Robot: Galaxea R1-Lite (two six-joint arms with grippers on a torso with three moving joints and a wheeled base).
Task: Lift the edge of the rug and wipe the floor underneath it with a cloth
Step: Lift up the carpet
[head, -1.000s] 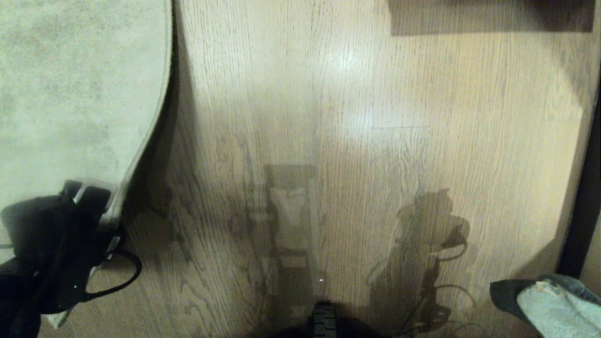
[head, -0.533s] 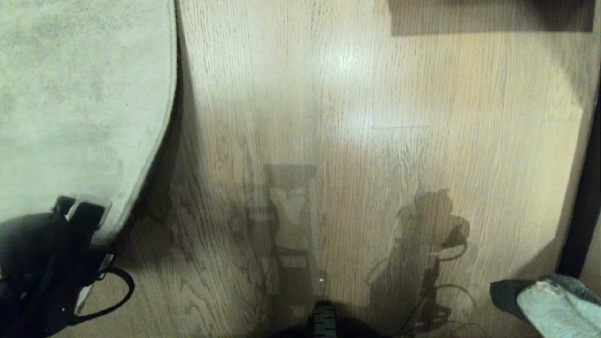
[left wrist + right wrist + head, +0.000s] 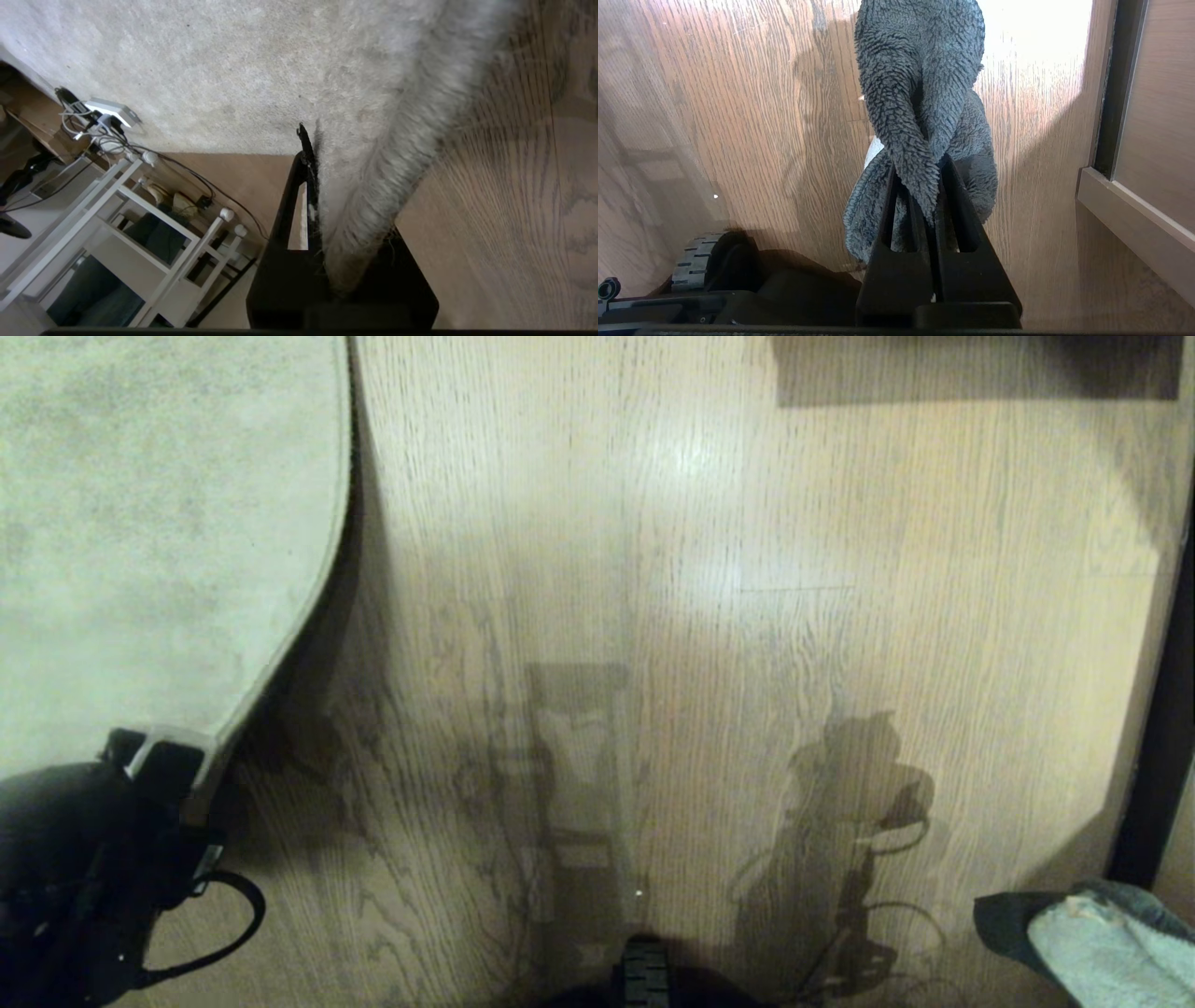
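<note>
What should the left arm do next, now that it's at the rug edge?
Probably raise the left gripper: its jaws look pinched on the rug edge, which lies low over the floor. The right gripper already holds the cloth.

Rug edge (image 3: 373, 196) blurred, one finger hidden behind it, cloth (image 3: 1102, 943) cropped

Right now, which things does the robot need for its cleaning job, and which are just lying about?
For the job:
pale grey mottled rug edge, pinched in left claw
dark grey terry cloth, in right claw
light wood-grain floor

Lying about:
white metal rack
white power strip
</note>
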